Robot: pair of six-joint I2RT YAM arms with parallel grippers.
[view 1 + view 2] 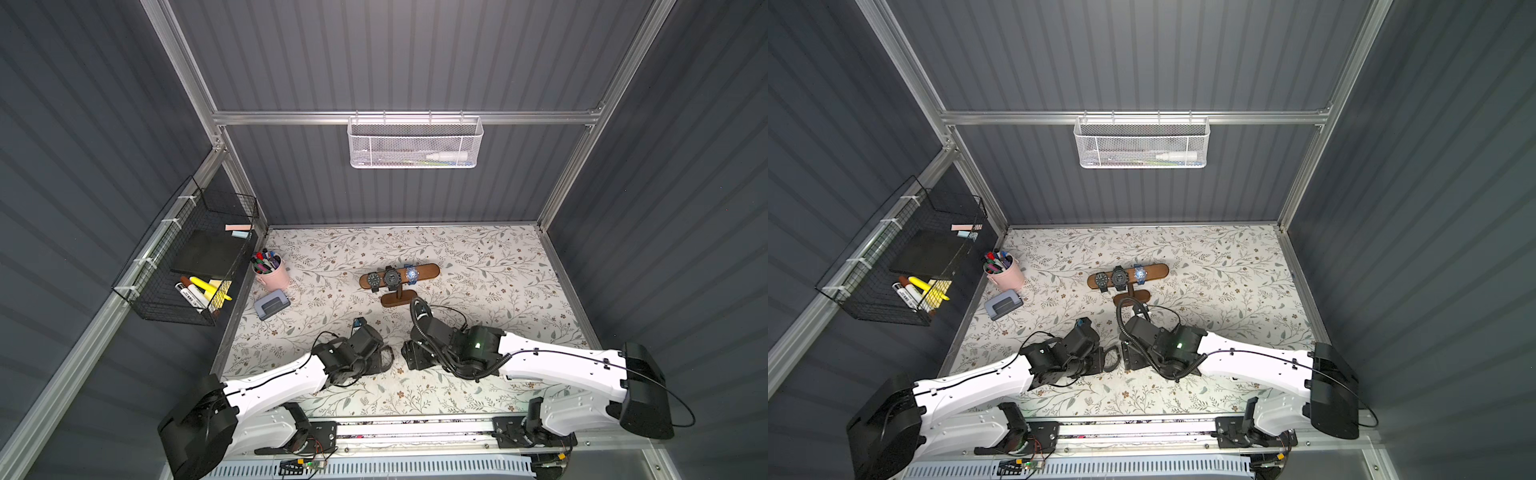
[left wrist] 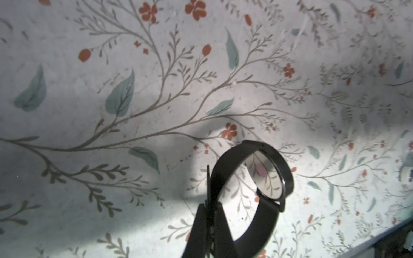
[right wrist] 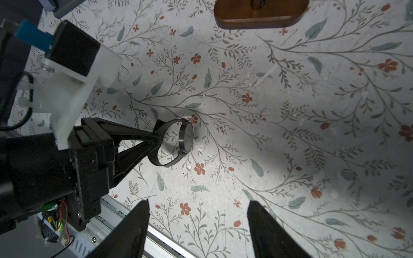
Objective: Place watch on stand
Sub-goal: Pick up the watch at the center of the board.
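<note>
A black watch (image 2: 268, 214) with a round mirror-like face stands on edge on the floral table. My left gripper (image 2: 209, 205) is shut on its strap, as the right wrist view also shows for the watch (image 3: 186, 138). Facing it a short way off, my right gripper (image 3: 197, 207) is open with nothing between its fingers. In both top views the dark brown T-shaped stand (image 1: 430, 271) (image 1: 1160, 271) is behind the two grippers, carrying two black watches and a blue one (image 1: 411, 274). Its oval base (image 3: 261, 15) is just beyond my right gripper (image 1: 409, 353).
A pink cup of pens (image 1: 272, 276) and a grey hole punch (image 1: 271, 305) sit at the table's left. A black wire basket (image 1: 187, 266) hangs on the left wall, and a white mesh basket (image 1: 415, 143) on the back wall. The metal front rail (image 3: 165, 236) runs near my right gripper.
</note>
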